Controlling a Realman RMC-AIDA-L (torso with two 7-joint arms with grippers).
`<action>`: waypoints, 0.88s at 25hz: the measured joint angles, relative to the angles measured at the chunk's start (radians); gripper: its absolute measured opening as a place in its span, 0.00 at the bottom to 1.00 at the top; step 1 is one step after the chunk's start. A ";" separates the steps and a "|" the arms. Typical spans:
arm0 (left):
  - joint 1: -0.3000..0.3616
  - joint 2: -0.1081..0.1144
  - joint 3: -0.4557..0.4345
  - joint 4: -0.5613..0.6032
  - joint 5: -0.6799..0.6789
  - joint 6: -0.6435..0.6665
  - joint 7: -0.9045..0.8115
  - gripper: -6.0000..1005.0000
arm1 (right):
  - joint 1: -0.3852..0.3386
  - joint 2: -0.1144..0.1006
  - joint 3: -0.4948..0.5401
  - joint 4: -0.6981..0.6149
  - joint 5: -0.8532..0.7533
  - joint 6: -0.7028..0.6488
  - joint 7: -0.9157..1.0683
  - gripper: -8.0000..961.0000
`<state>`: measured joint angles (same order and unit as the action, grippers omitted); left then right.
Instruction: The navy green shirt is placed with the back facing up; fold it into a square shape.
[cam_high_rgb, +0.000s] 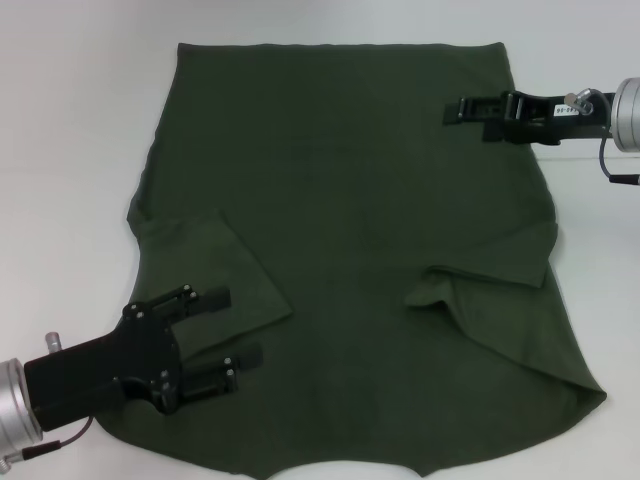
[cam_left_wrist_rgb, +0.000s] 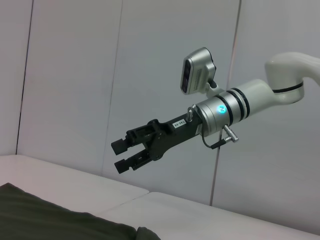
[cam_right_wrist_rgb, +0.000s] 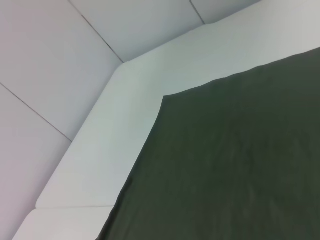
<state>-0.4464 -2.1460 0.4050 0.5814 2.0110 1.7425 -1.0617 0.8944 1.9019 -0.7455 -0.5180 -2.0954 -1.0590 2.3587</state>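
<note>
The navy green shirt lies spread flat on the white table, hem at the far side. Both short sleeves are folded inward onto the body, one at the left and one at the right. My left gripper is open over the shirt's near left corner, just beside the folded left sleeve, holding nothing. My right gripper hovers above the far right edge of the shirt, pointing left. The left wrist view shows this right gripper raised in the air, open and empty. A far corner of the shirt fills the right wrist view.
Bare white table surrounds the shirt on the left, far and right sides. Pale wall panels stand behind the table. The shirt's near edge reaches almost to the bottom of the head view.
</note>
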 joint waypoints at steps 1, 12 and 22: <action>0.000 0.000 0.000 0.000 0.000 0.000 0.000 0.80 | 0.001 0.000 -0.002 0.000 -0.001 -0.004 0.003 0.90; 0.000 -0.001 0.005 0.000 0.000 -0.003 0.002 0.80 | -0.026 -0.050 -0.029 0.062 -0.222 -0.044 0.142 0.90; -0.005 -0.001 0.008 -0.003 0.000 -0.006 0.003 0.80 | -0.046 -0.049 -0.031 0.088 -0.322 -0.047 0.169 0.90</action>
<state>-0.4511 -2.1467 0.4127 0.5786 2.0110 1.7367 -1.0583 0.8485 1.8528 -0.7762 -0.4301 -2.4170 -1.1063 2.5278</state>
